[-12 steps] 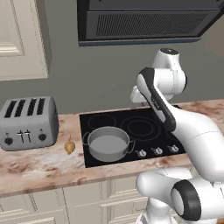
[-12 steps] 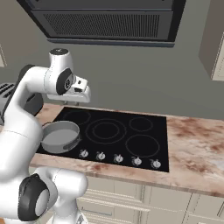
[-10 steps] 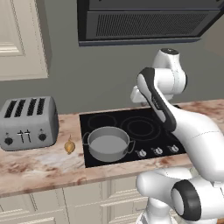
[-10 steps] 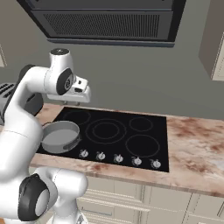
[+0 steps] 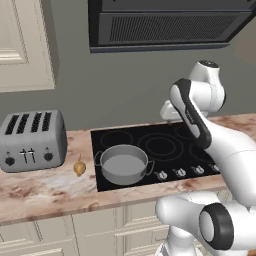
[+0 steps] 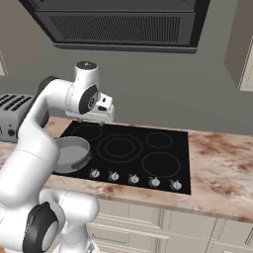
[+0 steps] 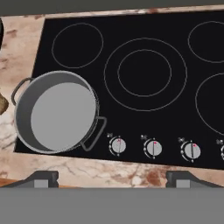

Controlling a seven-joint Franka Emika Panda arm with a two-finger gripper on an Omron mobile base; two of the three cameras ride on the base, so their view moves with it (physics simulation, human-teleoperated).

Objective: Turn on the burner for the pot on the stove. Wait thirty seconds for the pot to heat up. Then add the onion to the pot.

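- Left base view: the pot (image 5: 122, 165) stands on the front-left ring of the stove (image 5: 165, 150), its two loop handles out to the sides and its inside bare grey. The onion (image 5: 79, 167) lies on the marbled worktop (image 5: 45, 187) just beside the stove's left edge, between the pot and the four-slot toaster (image 5: 32, 140). The arm is raised above the cooktop, under the range hood (image 5: 167, 25).
- Right base view: the pincer (image 6: 100, 118) hangs high over the back-left part of the stove (image 6: 148, 153), well above the glass, and nothing is in it. The pot (image 6: 71, 154) sits partly behind the white arm. A row of silver knobs (image 6: 133, 178) runs along the stove's near edge.
- Hand view (looking straight down): the pincer (image 7: 112, 178) is spread wide, its fingertips (image 7: 43, 178) far apart and empty. The pot (image 7: 56, 111) sits at the left, three knobs (image 7: 153, 148) to its right, and the onion (image 7: 2, 104) peeks in at the left edge.
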